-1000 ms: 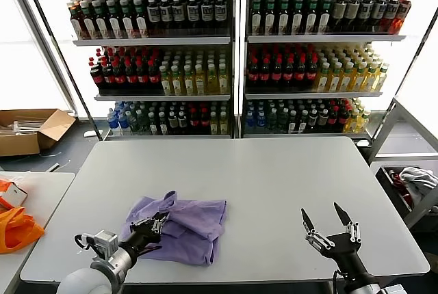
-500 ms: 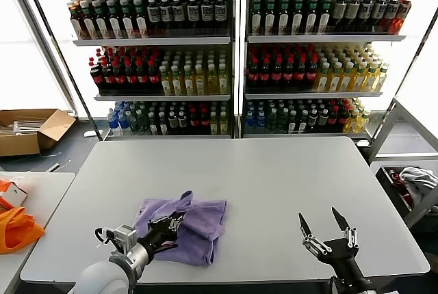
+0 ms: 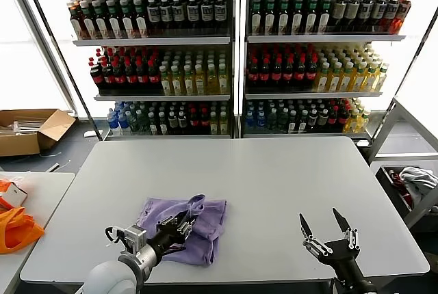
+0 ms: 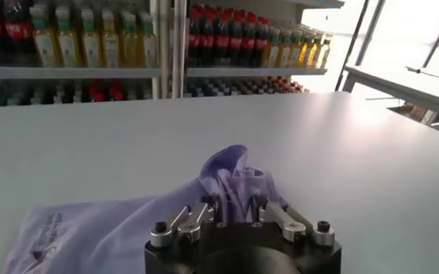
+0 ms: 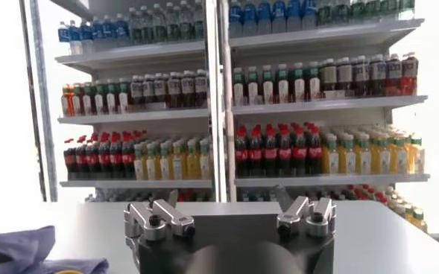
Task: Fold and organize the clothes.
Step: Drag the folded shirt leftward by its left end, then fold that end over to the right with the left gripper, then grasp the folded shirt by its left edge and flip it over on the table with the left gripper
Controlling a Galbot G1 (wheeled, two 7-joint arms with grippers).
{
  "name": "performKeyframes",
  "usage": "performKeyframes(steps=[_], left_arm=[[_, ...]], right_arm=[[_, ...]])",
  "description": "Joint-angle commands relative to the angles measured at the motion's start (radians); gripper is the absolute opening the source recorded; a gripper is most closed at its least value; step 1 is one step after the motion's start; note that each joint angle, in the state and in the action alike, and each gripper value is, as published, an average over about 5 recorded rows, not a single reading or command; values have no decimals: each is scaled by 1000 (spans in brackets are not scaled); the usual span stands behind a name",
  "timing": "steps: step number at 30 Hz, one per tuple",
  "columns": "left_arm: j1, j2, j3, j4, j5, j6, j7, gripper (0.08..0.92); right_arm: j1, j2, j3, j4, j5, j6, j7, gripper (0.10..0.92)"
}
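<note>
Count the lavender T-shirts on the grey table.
1 visible: a lavender T-shirt bunched on the near left part of the grey table, with the left gripper at its raised fold. Its layers might hide another garment.

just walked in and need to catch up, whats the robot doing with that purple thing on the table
It is folding a lavender T-shirt on the grey table. The left gripper is over the shirt's middle with a raised flap of fabric between its fingers; whether it grips that flap is unclear. The shirt lies bunched, not yet a neat fold. The right gripper hovers open above bare table to the right, apart from the shirt.
</note>
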Motion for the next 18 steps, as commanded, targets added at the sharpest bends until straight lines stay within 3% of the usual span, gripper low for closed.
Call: performKeyframes(steps=[1,5,8,14,18], left_arm=[[52,-2,-124,-133,32,23,12,415],[133,22,-272,-221,27,25,14,536],[186,17,-368,-213,35,26,24,623],[255,-16,-459,-26,85,4,55,783],[264,-27,-444,55,85,0,29,820]], right_arm=[[-7,1,4,5,0,3,-4,823],[-10,-7,9,-1,4,9,-4,823],[-4,-8,7,-2,5,9,-3,823],[9,-13,-7,1,6,13,-6,823],[14,-11,-6,2,10,23,-10,823]])
